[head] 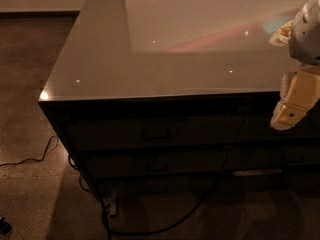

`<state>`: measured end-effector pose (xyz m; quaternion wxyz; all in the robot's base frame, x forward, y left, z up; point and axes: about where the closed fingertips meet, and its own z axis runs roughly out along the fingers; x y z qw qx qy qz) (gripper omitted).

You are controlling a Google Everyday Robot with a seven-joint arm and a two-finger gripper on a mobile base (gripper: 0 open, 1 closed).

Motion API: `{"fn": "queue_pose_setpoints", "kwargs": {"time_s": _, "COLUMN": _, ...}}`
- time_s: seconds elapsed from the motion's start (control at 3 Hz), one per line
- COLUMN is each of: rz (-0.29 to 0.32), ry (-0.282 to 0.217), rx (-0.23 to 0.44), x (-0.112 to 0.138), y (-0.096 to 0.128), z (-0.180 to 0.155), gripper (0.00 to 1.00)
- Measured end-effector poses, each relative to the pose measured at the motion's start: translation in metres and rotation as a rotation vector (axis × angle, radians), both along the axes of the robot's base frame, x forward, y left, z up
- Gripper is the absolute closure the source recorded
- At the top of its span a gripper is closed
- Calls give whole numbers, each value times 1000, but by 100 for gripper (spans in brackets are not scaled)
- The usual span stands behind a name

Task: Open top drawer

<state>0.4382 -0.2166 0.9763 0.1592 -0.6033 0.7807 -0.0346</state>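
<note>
Cable [30, 160] trailing over floor at left, glossy worktop [95, 59] above, top drawer [110, 133] closed flush just under its front edge, loop handle [156, 132] at centre, cream tool [282, 120] hanging far right before the neighbouring column, level with that drawer, gripper fully open.

The gripper [292, 106], at the far right edge of the view, is a blocky cream-yellow plastic piece. It has a paler, rounded tip at its lower left end and a ribbed whitish strip along its upper left side. Directly above the gripper sits a bulbous pale grey wrist housing [307, 31] with a smooth shell that is cut off by the frame, and just left of that housing a small cream-coloured curved tab [281, 34] sticks out, yellowish in the dim warm light.
</note>
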Motion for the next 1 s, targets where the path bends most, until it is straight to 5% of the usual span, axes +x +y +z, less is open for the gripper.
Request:
{"fn": "queue_pose_setpoints", "kwargs": {"time_s": 0.33, "rz": -3, "ry": -13, "rx": -6, "x": -1, "y": -1, "z": 2, "gripper": 0}}
{"fn": "queue_pose_setpoints", "kwargs": {"time_s": 0.67, "rz": 37, "ry": 47, "rx": -9, "x": -8, "y": 5, "z": -29, "gripper": 0}}
{"fn": "queue_pose_setpoints", "kwargs": {"time_s": 1.0, "rz": 132, "ry": 163, "rx": 37, "x": -15, "y": 17, "z": -77, "gripper": 0}}
